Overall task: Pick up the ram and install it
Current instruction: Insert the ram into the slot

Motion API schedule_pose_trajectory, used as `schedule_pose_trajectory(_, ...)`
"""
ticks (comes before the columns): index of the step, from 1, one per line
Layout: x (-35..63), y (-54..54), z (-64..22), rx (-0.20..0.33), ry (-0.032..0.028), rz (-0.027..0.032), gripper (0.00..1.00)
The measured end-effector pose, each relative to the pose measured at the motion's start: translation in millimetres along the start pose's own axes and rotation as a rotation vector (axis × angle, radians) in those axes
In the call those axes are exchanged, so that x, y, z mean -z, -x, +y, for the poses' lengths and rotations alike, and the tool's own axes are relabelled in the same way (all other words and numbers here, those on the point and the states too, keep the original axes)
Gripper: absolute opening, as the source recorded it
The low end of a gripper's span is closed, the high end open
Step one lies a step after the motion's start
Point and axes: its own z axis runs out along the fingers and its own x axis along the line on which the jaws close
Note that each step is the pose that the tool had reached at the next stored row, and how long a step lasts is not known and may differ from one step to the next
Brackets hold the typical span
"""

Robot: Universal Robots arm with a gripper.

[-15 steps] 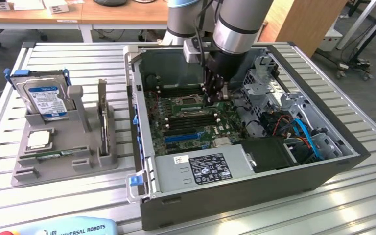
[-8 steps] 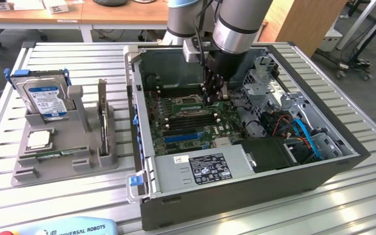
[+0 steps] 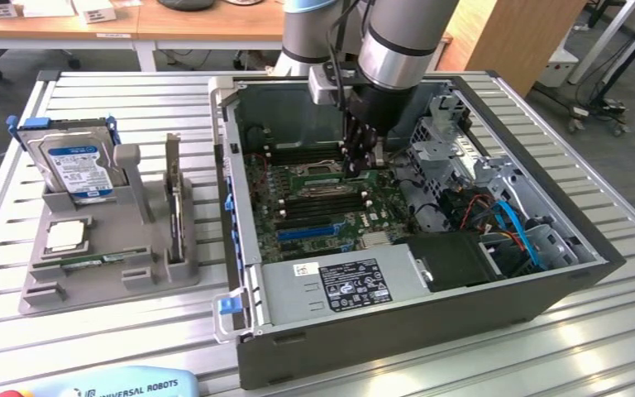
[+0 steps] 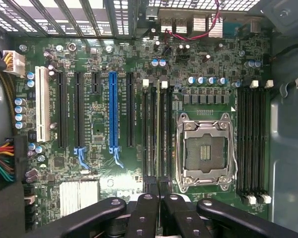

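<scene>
- The arm (image 3: 406, 41) reaches down into the open computer case (image 3: 406, 331), which stands on the slatted metal worktop (image 3: 97, 339).
- The pincer (image 3: 360, 165) hangs low over the motherboard (image 3: 317, 207), close to the middle of the board.
- In the wrist view the pincer's two black fingers (image 4: 144, 213) stand almost together, with only a sliver of gap between their tips.
- That gap is taken up by the ram (image 4: 158, 134), seen edge-on as a thin pale strip running away from the fingertips. The pincer is clamped on its narrow upper edge.
- The ram lies in line with the bank of long black memory slots (image 4: 150, 134) just beside the processor socket (image 4: 204, 148), between two of the dark slot rails.
- Small white latches (image 4: 145, 83) sit at the far end of those slots.
- Whether the ram is seated in its slot or only held just above it, I cannot tell.
- A second bank of memory slots (image 4: 251, 139) lies on the other side of the socket, well apart from the pincer.
- A blue expansion slot (image 4: 113, 111) stands further off among the black ones.
- On the exterior view's left, a grey tray (image 3: 108, 285) rests on the worktop beside the case. It carries the blue-labelled hard drive (image 3: 75, 165) standing upright and a small square silver processor chip (image 3: 64, 236) lying flat.
</scene>
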Motion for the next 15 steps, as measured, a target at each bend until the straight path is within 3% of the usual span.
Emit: schedule_pose_trajectory(15, -8.5, 0.0, -0.3, 0.000, -0.0002, 0.0030, 0.12)
